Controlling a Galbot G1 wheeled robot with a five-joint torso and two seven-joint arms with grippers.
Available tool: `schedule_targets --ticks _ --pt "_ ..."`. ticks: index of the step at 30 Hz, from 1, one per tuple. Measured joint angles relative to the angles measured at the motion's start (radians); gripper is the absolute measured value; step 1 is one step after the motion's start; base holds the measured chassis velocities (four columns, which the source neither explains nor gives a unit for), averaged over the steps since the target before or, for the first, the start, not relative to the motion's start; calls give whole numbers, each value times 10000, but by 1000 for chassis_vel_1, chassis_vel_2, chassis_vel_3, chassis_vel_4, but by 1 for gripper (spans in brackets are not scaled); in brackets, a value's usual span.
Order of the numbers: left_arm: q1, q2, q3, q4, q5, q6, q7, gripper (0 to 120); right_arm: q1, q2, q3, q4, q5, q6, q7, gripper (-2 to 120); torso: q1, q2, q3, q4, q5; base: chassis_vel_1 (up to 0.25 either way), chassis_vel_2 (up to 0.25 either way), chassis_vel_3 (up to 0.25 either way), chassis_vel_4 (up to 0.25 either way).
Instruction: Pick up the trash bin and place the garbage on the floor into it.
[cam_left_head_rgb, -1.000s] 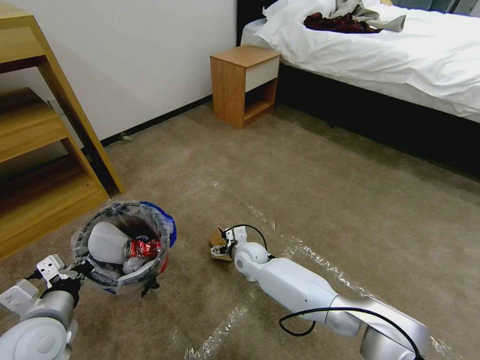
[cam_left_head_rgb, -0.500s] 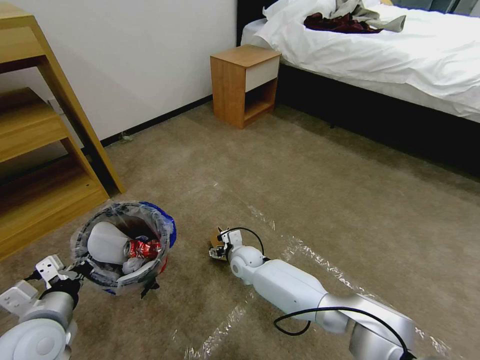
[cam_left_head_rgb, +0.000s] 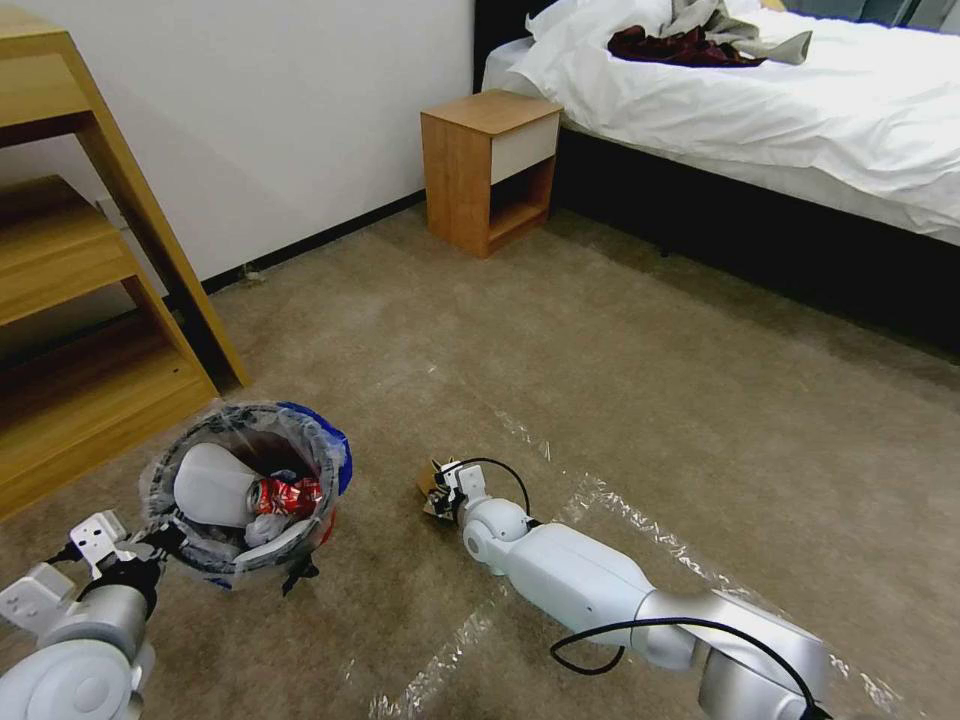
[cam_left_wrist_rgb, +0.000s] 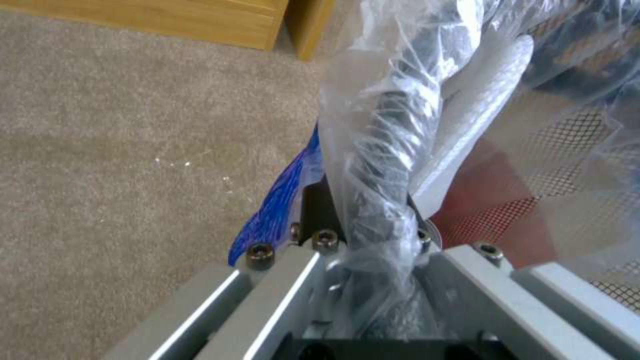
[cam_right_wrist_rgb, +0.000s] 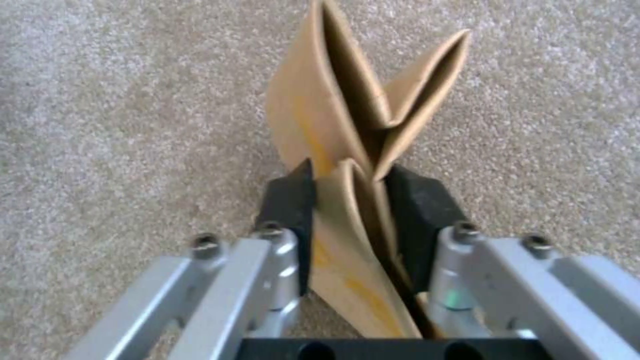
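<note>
The right end effector pinches the folded cardboard scrap just above the floor, while the left end effector clamps the trash bin rim; springy folds could slip out mid-carry.

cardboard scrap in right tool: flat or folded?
Folded. In the right wrist view the cardboard scrap shows several creased flaps fanning apart, pinched between the right tool's black pads above the carpet.

Right claw pinches folded cardboard scrap above carpet.
</note>
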Motion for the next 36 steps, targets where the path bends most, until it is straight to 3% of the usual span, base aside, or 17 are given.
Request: schedule_targets --ticks 5,8,18,36 --pt "-17 -3 6 8 12 -14 4 1 -50 -91 -1 33 -48 43 -16 4 0 0 0 -2 0 0 0 0 0" --pt "-19 6 5 7 13 -15 4 1 -65 -127 -17 54 -48 63 -18 1 0 0 0 -1 -1 0 0 0 0" --pt "-39 -9 18 47 21 -18 5 1 -144 -407 -104 546 269 -31 157 1 0 0 1 -2 -1 0 0 0 0" --pt "-224 54 118 217 33 26 -33 1 -257 -1908 857 3573 1184 -233 900 1 0 -1 2 1 1 0 0 0 0"
